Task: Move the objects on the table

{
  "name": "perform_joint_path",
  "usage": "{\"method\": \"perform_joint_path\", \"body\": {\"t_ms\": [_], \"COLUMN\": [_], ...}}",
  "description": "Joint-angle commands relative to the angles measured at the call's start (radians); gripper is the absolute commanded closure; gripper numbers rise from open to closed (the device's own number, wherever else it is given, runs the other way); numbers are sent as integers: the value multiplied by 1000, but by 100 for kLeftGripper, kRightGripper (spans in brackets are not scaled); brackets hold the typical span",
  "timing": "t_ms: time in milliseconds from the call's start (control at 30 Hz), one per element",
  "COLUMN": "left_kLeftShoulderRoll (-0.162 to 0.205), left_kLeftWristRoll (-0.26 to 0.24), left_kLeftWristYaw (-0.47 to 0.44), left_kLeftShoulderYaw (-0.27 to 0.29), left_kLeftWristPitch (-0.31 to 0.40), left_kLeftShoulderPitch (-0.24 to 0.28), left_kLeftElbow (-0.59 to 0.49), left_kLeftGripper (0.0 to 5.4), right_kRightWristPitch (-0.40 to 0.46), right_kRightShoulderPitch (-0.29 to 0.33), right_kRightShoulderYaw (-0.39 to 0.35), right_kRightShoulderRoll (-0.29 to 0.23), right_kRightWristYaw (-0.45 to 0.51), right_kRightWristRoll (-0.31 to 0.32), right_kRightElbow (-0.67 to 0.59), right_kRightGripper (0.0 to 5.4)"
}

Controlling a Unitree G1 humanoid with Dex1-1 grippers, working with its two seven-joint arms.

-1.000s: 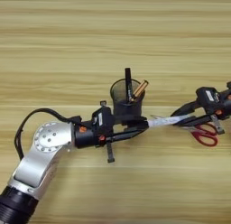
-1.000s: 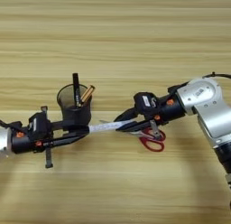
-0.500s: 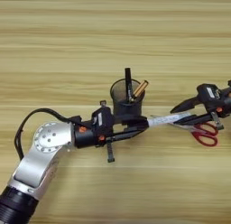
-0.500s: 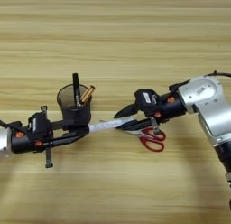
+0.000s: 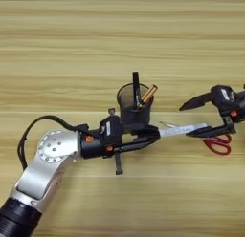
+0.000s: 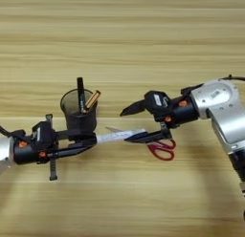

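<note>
So left end effector (image 5: 154,134) is clamped on the slim white marker (image 5: 182,131), right end effector (image 6: 128,123) spread open around its tip, looks like a handoff needing right to close.

Light-brown wooden table (image 5: 72,40) with long horizontal grain stripes, evenly lit.

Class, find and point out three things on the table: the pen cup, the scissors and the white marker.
pen cup (image 6: 78,113), right eye view, on its mesh wall.
scissors (image 6: 162,151), right eye view, on a red handle loop.
white marker (image 5: 182,131), left eye view, on the middle of its white barrel.
</note>
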Motion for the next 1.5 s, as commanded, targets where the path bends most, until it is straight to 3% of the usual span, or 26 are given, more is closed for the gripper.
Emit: {"method": "perform_joint_path", "body": {"t_ms": [33,300,533,667,867,1133,1333,1500], "left_kLeftShoulderRoll": [12,11,10,2,-22,-71,-83,-80], "left_kLeftWristRoll": [12,14,32,39,116,204,251,261], "left_kLeftWristYaw": [-27,-30,-32,-35,6,101,141,131], "left_kLeftShoulderYaw": [-17,-14,-27,-48,-90,-94,-96,-107], "left_kLeftWristPitch": [-6,-5,-9,16,47,78,79,69], "left_kLeftShoulderPitch": [6,4,5,6,-21,-73,-91,-85], "left_kLeftElbow": [3,12,28,44,117,242,295,299], "left_kLeftGripper": [477,477,477,477,477,477,477,477], "right_kRightWristPitch": [100,322,393,401,405,411,408,407], "right_kRightShoulderPitch": [-30,-49,-79,-102,-118,-121,-118,-115], "right_kRightShoulderYaw": [-59,-156,-205,-223,-241,-258,-264,-267], "right_kRightShoulderRoll": [-10,-13,11,33,61,72,75,80], "right_kRightWristYaw": [21,14,-39,-84,-139,-179,-191,-201], "right_kRightWristRoll": [132,384,462,480,497,518,522,523], "right_kRightElbow": [-87,-196,-205,-201,-213,-233,-244,-251], "right_kRightGripper": [155,74,8,0,0,0,0,0]}}
